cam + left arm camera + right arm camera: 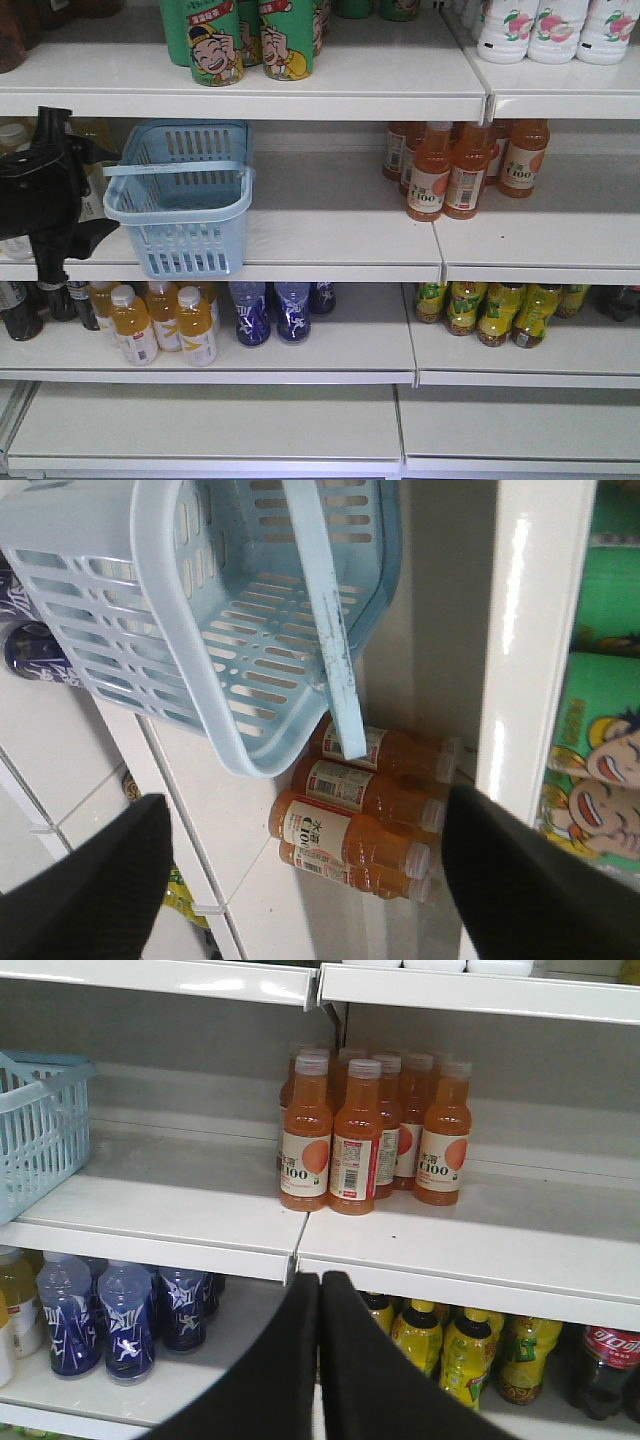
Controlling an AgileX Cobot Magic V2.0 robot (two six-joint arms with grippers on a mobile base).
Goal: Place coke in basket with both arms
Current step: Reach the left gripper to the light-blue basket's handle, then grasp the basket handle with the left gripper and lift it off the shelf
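Left jaws spread, right jaws together, slotted plastic basket (190, 250)

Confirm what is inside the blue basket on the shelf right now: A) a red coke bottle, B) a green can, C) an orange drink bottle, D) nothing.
D: the left wrist view looks into the basket and shows only its bare slotted floor.
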